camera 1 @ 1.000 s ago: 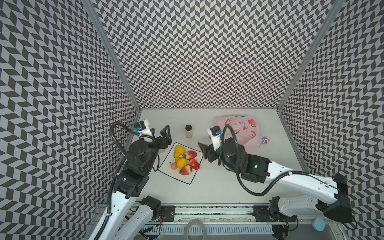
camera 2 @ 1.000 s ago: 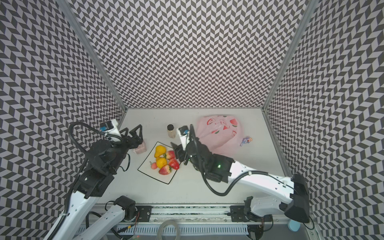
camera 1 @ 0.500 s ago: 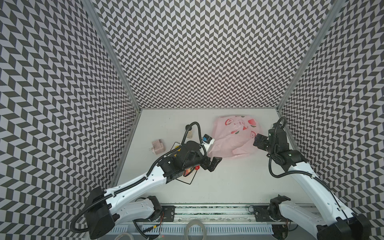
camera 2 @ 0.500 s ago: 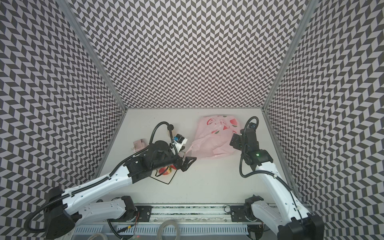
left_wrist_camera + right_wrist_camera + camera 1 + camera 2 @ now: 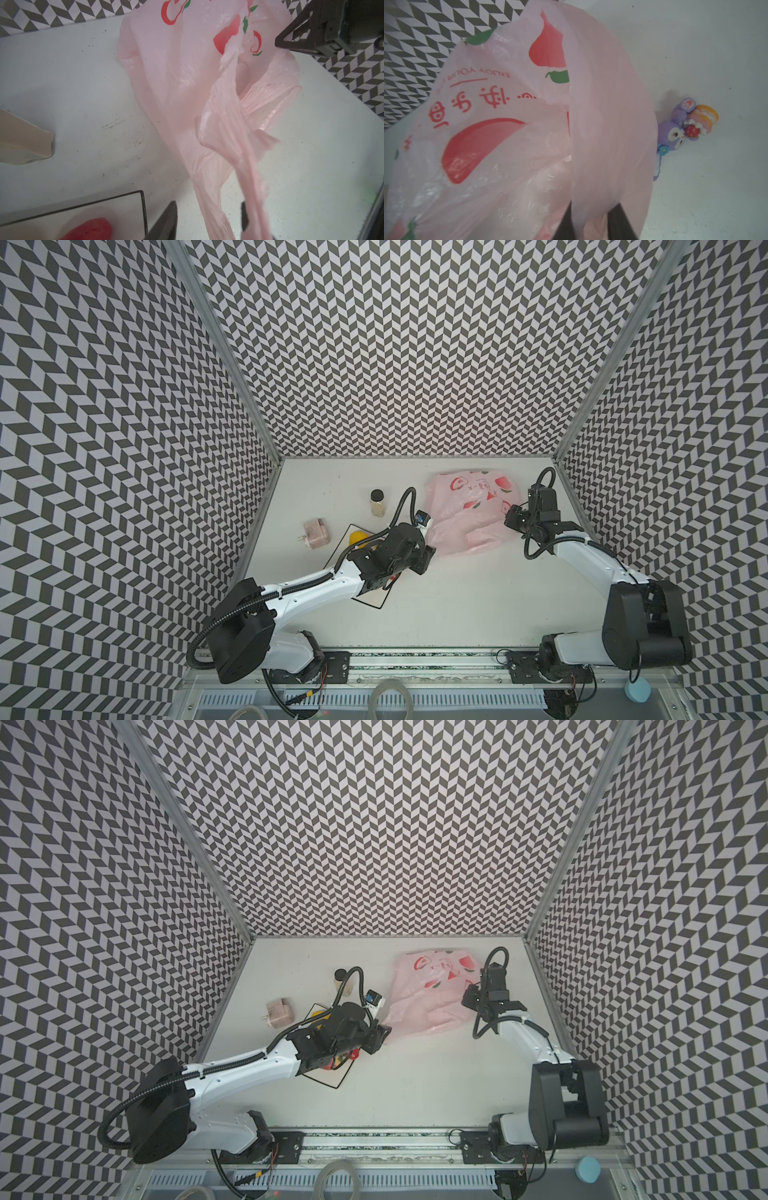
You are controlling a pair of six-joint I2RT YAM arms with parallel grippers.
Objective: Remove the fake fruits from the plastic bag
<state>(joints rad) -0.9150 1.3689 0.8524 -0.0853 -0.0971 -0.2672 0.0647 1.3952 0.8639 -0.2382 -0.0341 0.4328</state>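
Pink plastic bag [image 5: 508, 145] pinched in right jaws (seemingly), left jaws parted.

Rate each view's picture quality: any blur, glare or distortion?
Both top views: sharp, evenly lit, though the wide lens splays the walls. Left wrist view: the plastic bag is crisp farther off; its handle strand and the red fruit on the plate blur near the lens. Right wrist view: bag film by the right gripper is soft, with small glints; the purple figurine is sharp.
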